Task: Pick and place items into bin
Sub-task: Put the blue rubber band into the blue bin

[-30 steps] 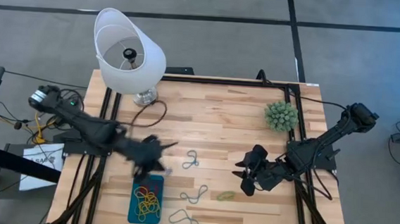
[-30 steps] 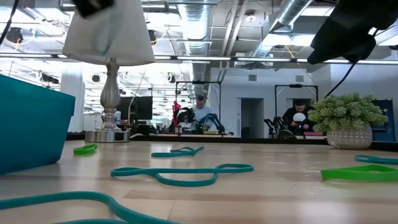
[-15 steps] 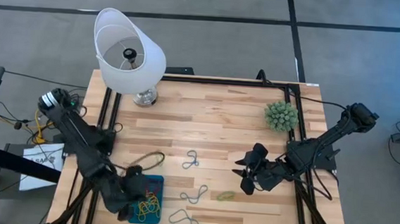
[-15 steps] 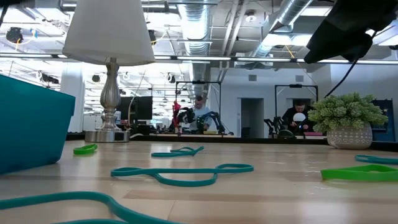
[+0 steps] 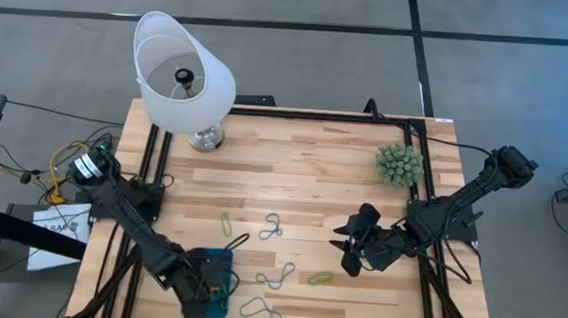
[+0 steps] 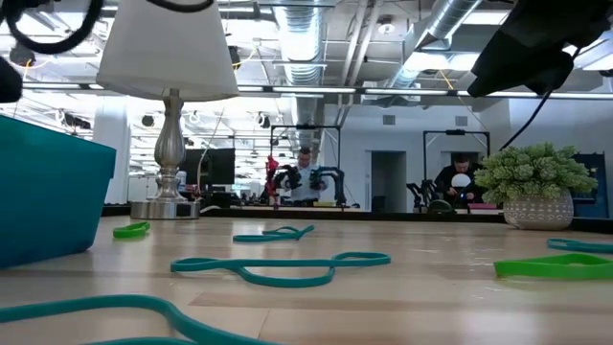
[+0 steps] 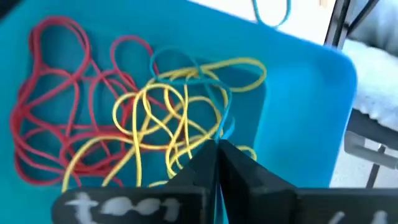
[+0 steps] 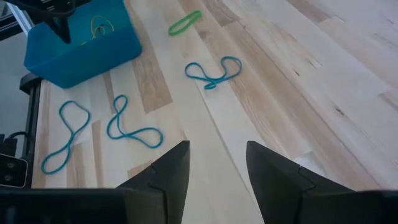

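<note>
My left gripper (image 5: 206, 296) (image 7: 217, 146) is down inside the teal-blue bin (image 5: 219, 258) (image 7: 298, 112), shut on a grey-blue band. Red bands (image 7: 56, 112) and yellow bands (image 7: 168, 118) lie tangled on the bin's floor. Loose on the table lie a green band (image 5: 227, 222), a blue band (image 5: 271, 226), another blue band (image 5: 276, 275), a second green band (image 5: 321, 278) and a blue band (image 5: 261, 313) by the near edge. My right gripper (image 5: 351, 252) (image 8: 217, 168) waits open above bare wood, to the right of the bands. My left gripper pinches one end of the grey-blue band (image 7: 224, 121) between its shut fingertips, coming from above and pointing down into the bin. The rest of the band lies slack, looped over the yellow bands on the bin's floor.
A white lamp (image 5: 183, 72) stands at the far left corner, and a spiky green plant ball (image 5: 400, 165) at the far right. Bare wood lies between the loose bands and the plant. The low view shows the bin's wall (image 6: 48, 192) and a blue band (image 6: 278, 268).
My left gripper has swung from mid-table, left of the loose bands, toward the near edge and down into the bin. A green band now shows on the wood where the gripper stood. My right arm has kept still.
</note>
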